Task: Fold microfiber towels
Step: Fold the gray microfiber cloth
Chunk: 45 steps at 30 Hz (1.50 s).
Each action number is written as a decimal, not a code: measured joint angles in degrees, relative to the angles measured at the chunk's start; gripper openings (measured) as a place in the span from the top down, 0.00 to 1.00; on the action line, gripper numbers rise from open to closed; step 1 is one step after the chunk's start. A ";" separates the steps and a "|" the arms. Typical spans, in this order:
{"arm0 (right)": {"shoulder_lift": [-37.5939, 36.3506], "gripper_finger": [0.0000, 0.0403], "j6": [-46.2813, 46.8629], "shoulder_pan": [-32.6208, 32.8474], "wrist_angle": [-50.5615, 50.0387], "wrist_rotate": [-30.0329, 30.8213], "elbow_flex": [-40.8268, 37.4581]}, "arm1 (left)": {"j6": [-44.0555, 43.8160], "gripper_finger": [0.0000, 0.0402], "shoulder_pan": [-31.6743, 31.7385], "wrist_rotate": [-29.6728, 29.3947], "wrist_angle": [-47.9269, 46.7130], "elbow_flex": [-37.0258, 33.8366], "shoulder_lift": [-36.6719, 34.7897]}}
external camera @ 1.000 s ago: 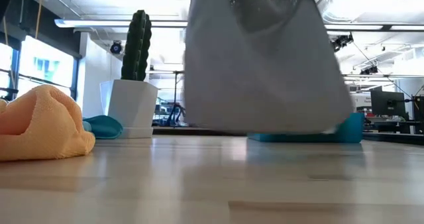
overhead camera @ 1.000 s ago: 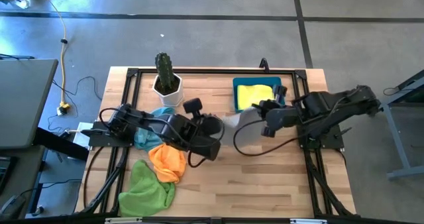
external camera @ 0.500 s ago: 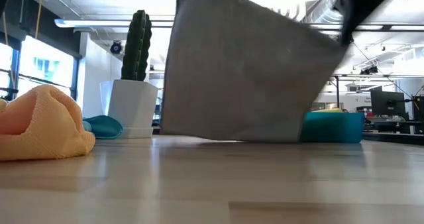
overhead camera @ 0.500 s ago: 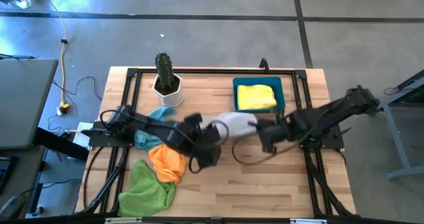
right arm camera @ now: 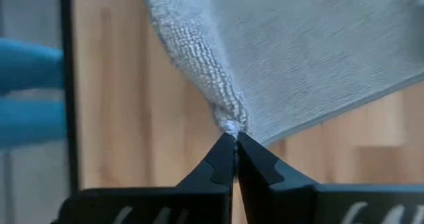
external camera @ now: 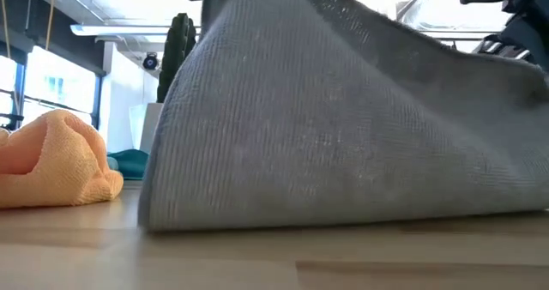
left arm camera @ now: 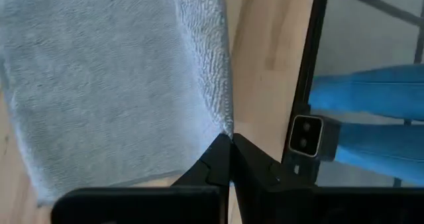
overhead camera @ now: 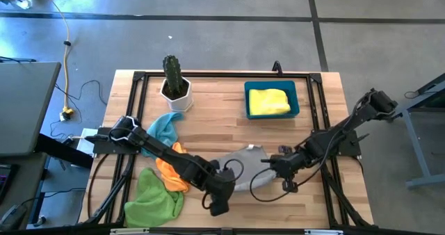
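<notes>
Both grippers are pinched tight on corners of the grey towel point(overhead camera: 245, 174), left gripper point(left arm camera: 230, 146) and right gripper point(right arm camera: 234, 142), holding it near the table's front edge. The blue bin point(overhead camera: 295, 96) at the back just has the yellow towel point(overhead camera: 268, 100) in it.

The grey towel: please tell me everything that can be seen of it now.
The grey microfiber towel is a soft cloth with a looped, woven-looking pile. It hangs stretched between two corners, each pinched by shut fingers: the left gripper and the right gripper. Its lower edge rests on the wooden table near the front; the rest slopes up like a tent.
</notes>
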 joint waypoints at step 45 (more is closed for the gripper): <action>14.36 0.95 -16.86 -11.66 6.65 22.39 0.00 | -23.46 0.96 2.78 -13.76 -15.82 -9.37 4.33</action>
